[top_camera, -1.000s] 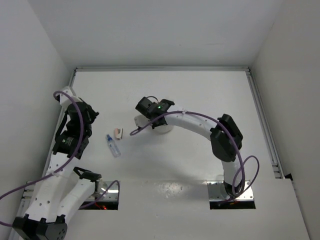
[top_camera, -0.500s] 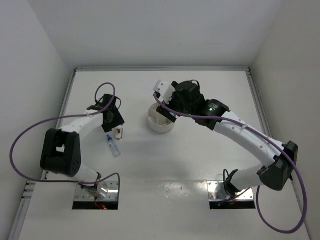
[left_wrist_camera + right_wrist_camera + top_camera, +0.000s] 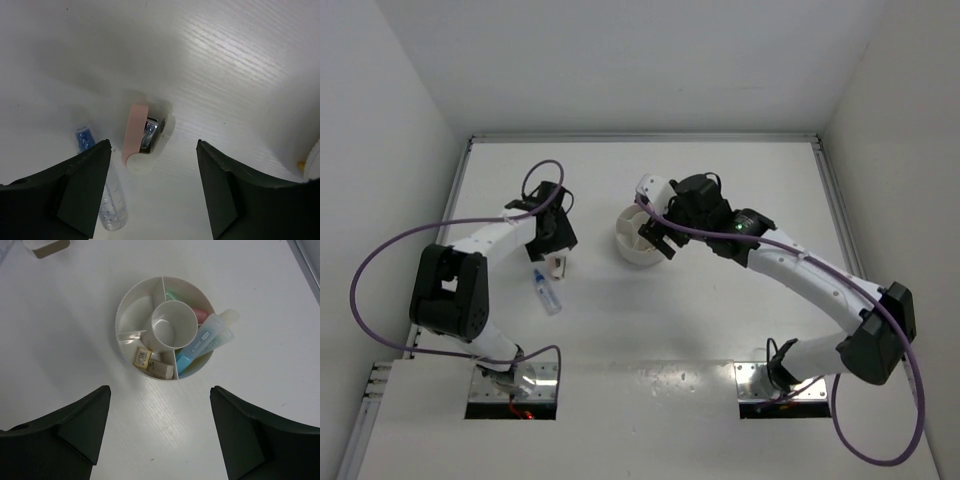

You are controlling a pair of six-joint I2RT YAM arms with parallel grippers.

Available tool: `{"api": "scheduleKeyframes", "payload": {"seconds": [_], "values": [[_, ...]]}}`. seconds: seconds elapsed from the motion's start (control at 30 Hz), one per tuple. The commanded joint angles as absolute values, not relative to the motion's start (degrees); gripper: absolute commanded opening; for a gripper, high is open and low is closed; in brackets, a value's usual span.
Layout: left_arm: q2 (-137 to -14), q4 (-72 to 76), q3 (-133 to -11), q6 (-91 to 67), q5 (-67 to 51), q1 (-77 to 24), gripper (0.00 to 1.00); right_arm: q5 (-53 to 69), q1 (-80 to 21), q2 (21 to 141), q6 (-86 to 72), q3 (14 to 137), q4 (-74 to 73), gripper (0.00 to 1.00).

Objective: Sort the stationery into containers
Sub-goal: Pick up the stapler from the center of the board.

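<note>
My left gripper (image 3: 153,162) (image 3: 558,244) hovers open above a small pink-and-white item with a metal part (image 3: 142,142) (image 3: 556,265) that lies on the table. A clear blue-capped tube (image 3: 104,196) (image 3: 546,291) lies just to its left. My right gripper (image 3: 160,402) (image 3: 657,232) is open and empty above the near rim of the round white divided bowl (image 3: 125,304) (image 3: 632,252). The bowl's compartments hold two tan erasers (image 3: 143,357), a blue marker (image 3: 201,346), a yellow one (image 3: 228,317), a pink one (image 3: 201,315) and a green one (image 3: 171,294). Its centre cup (image 3: 172,327) is empty.
The bowl's edge (image 3: 314,159) shows at the far right of the left wrist view. A metal rail (image 3: 840,215) runs along the table's right side and white walls close it in. The arms' base plates (image 3: 782,388) sit at the near edge.
The left arm has swung out from the left edge to over the pink-and-white item. The right arm has re-posed over the bowl. Both grippers have opened.
</note>
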State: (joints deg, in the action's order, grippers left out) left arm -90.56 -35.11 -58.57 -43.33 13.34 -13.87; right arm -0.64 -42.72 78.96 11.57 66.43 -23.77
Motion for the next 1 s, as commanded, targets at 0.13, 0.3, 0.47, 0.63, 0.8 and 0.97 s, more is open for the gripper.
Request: {"api": "scheduleKeyframes", "payload": {"seconds": [0.13, 0.3, 0.47, 0.63, 0.8, 0.97], "values": [[-90.4, -39.4, -59.7, -41.2, 14.5, -14.2, 0.76, 1.8, -42.4, 76.0, 10.4, 65.7, -19.9, 0.81], [-94.2, -39.4, -60.2, -40.7, 12.5, -14.2, 0.77, 2.9, -41.8, 76.0, 10.4, 65.1, -19.9, 0.81], [-96.9, -38.3, -60.7, -38.9, 11.2, -14.8, 0.76, 2.9, -41.8, 74.8, 10.4, 64.6, -19.9, 0.81], [-97.6, -38.3, -60.7, -38.4, 10.6, -15.4, 0.69, 2.9, -41.8, 74.8, 10.4, 64.1, -19.9, 0.81], [-97.6, -38.3, -60.7, -37.9, 10.0, -15.4, 0.50, 3.4, -41.8, 74.8, 10.4, 64.1, -19.9, 0.81], [-98.7, -38.3, -60.2, -37.9, 9.4, -15.4, 0.32, 3.4, -41.8, 74.3, 10.4, 64.1, -19.9, 0.81]]}}
